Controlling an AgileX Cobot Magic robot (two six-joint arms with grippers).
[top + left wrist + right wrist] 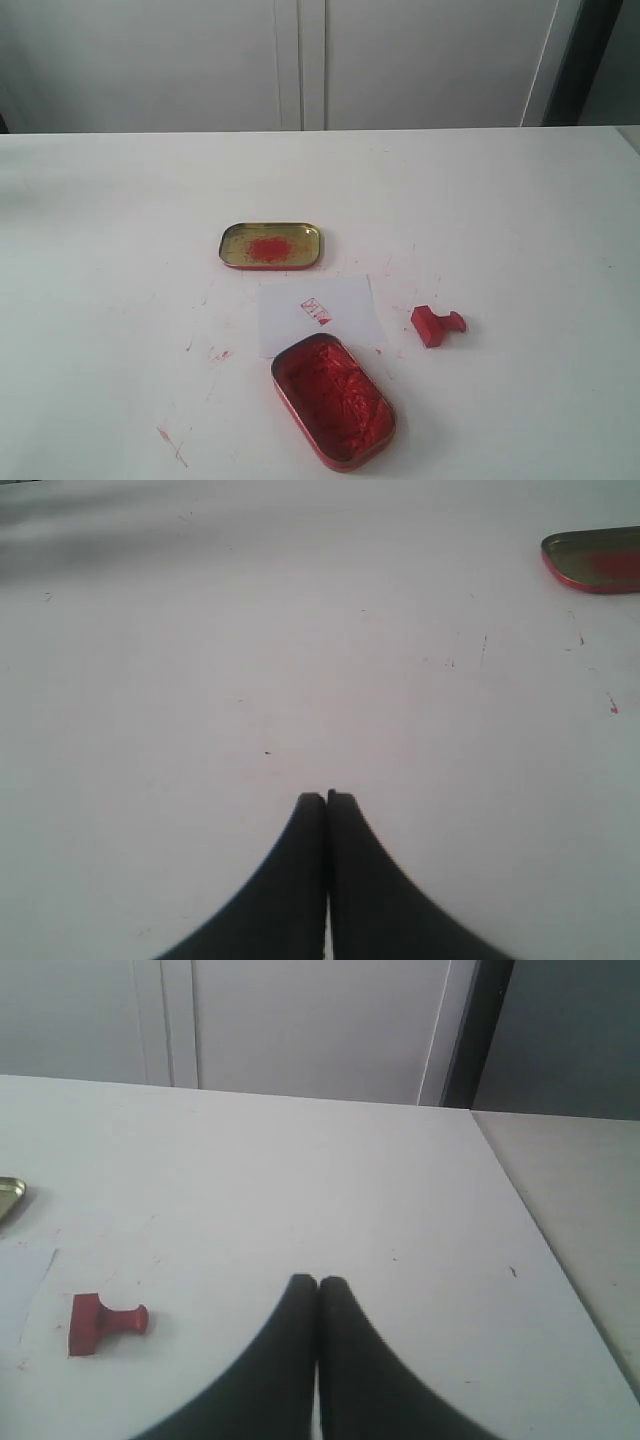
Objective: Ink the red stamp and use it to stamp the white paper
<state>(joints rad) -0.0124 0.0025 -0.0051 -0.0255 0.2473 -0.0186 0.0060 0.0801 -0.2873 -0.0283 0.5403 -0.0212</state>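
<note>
The red stamp (437, 325) lies on its side on the white table, just right of the white paper (320, 312), which bears a small red print. It also shows in the right wrist view, the red stamp (104, 1323) lying off to one side of my right gripper (318, 1281), which is shut on nothing. The rectangular ink tin (332, 399) full of red ink sits at the paper's near edge. My left gripper (326, 797) is shut and empty over bare table. Neither gripper appears in the exterior view.
The shallow gold tin lid (270, 245) with a red smear lies beyond the paper; its edge shows as the lid (595, 560) in the left wrist view. Red ink smudges (172, 444) mark the table. The table's right edge (545, 1240) runs near the right gripper.
</note>
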